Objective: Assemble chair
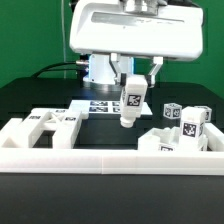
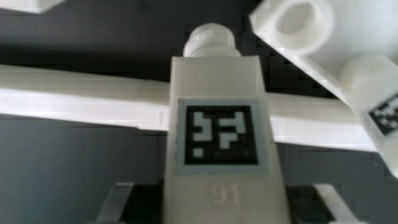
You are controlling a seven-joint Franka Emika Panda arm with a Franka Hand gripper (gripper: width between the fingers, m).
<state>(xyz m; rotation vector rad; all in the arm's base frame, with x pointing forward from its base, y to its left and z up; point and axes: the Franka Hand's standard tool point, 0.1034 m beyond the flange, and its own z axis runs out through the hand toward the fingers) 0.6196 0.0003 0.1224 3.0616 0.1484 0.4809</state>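
One tagged chair leg (image 1: 131, 103) hangs upright in the gripper (image 1: 134, 80), jaws clamped on it (probably for insertion), above the bench's (image 1: 40, 98) middle.

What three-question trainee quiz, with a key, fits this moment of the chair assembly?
1. True or false: the gripper is shut on a tagged white leg.
2. How does that leg sit? A. roughly upright in the gripper; B. lying flat; C. plugged into another part.
3. On which side of the exterior view does the slotted panel lie?

Key: 1 true; 2 A; 3 the exterior view's left.
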